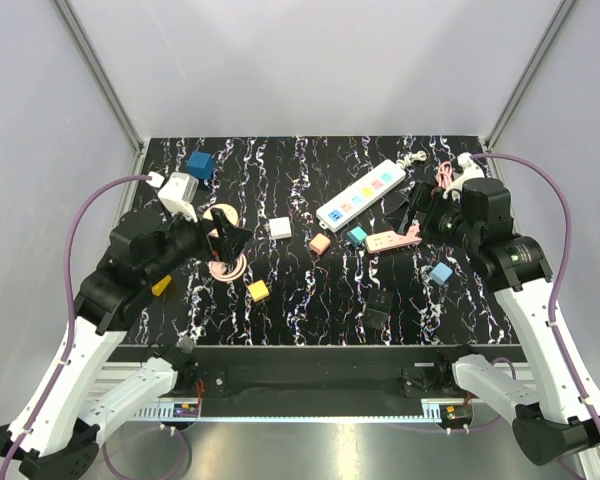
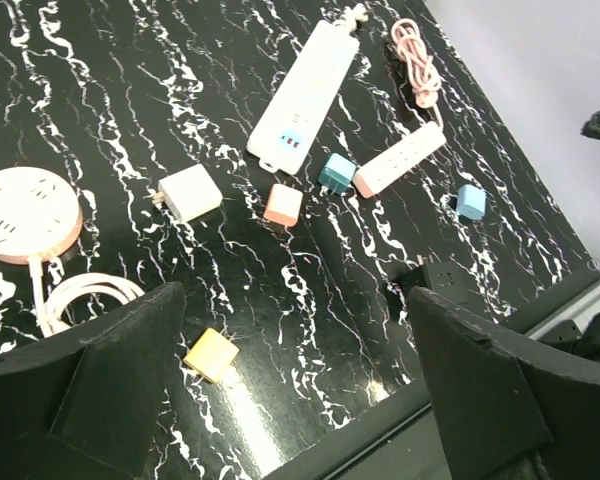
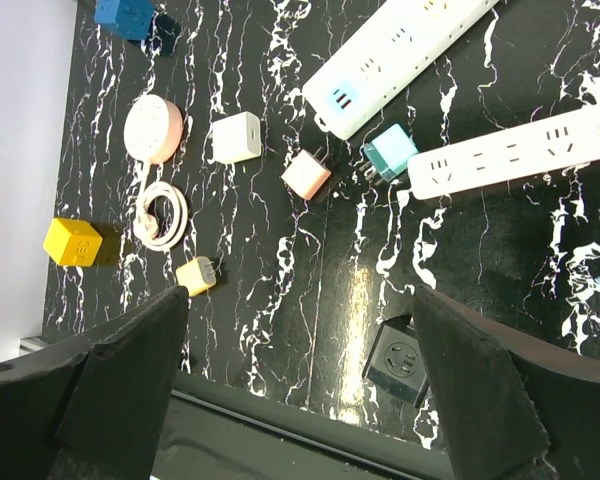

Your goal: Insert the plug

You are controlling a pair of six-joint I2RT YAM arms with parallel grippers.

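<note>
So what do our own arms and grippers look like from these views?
Both arms match. The left arm and right arm have white shells on the lower links and black motor housings toward the wrists. A purple cable runs along each into a white connector. The left gripper and right gripper are black, with broad, wedge-shaped matte fingers.

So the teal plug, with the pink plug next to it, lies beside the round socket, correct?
No: in the right wrist view the teal plug, with the pink plug next to it, lies beside the small power strip, not the round socket.
</note>
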